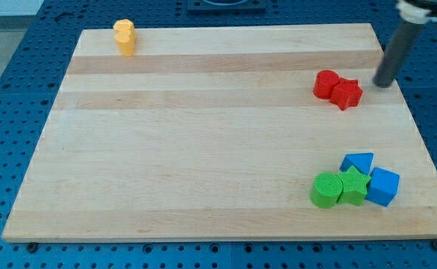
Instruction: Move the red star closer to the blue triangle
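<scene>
The red star [346,93] lies at the view's right, touching a red round block [326,84] on its left. The blue triangle [358,162] lies lower on the right, well below the star. It touches a green star [353,184] and a blue cube [383,186]. My tip [382,84] is just to the right of the red star and slightly above it, with a small gap between them.
A green cylinder [326,190] sits left of the green star. A yellow block [124,36] stands at the wooden board's [203,134] top left edge. The board lies on a blue perforated table.
</scene>
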Controlling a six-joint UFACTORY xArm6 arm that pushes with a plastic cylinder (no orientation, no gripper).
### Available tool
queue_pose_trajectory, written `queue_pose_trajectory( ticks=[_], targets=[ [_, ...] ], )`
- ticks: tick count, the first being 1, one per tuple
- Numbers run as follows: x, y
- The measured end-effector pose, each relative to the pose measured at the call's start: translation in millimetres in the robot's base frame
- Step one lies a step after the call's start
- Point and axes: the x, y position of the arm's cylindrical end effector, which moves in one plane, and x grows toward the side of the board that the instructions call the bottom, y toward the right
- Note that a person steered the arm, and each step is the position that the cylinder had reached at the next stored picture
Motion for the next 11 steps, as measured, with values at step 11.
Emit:
queue_pose_trajectory(
  ticks=[11],
  targets=[
    [156, -118]
  ],
)
